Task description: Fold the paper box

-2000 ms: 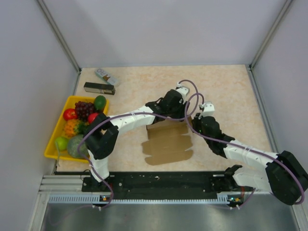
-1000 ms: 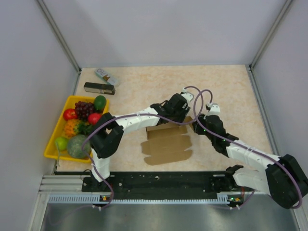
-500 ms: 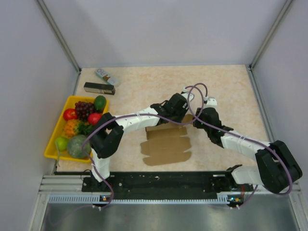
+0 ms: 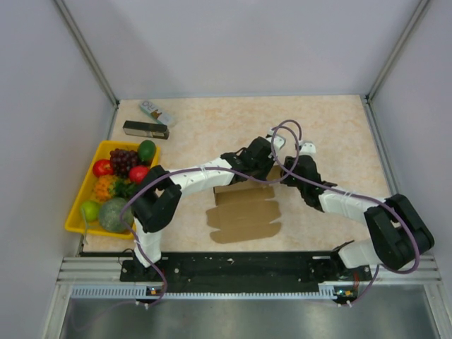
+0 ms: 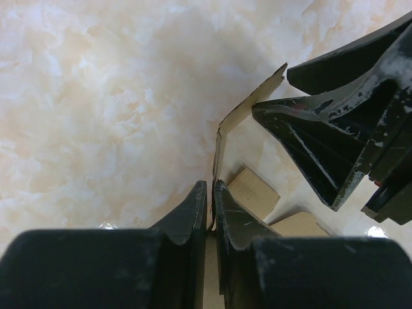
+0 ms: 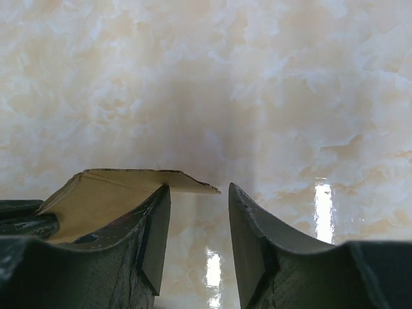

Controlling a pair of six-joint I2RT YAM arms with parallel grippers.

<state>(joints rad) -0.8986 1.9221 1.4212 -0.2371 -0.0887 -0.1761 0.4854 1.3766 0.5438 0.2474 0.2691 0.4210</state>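
The paper box [image 4: 244, 212] is a flat brown die-cut cardboard sheet in the middle of the table. Its far edge is lifted. My left gripper [image 4: 272, 171] is shut on that raised far flap; in the left wrist view the thin flap edge [image 5: 219, 151] stands upright between the closed fingers [image 5: 211, 193]. My right gripper [image 4: 289, 175] is open right beside it at the flap's right end. In the right wrist view its left fingertip [image 6: 158, 212] sits under the flap's corner [image 6: 129, 187], with the corner reaching into the gap between the fingers.
A yellow tray [image 4: 83, 191] of fruit stands at the left edge. A slim black box [image 4: 145, 129] and a small white packet [image 4: 156, 111] lie at the far left. Grey walls close in both sides and the back.
My right arm has swung in toward the flap's right end, its elbow folding inward. The left gripper has stayed on the raised flap. The sheet has barely shifted.
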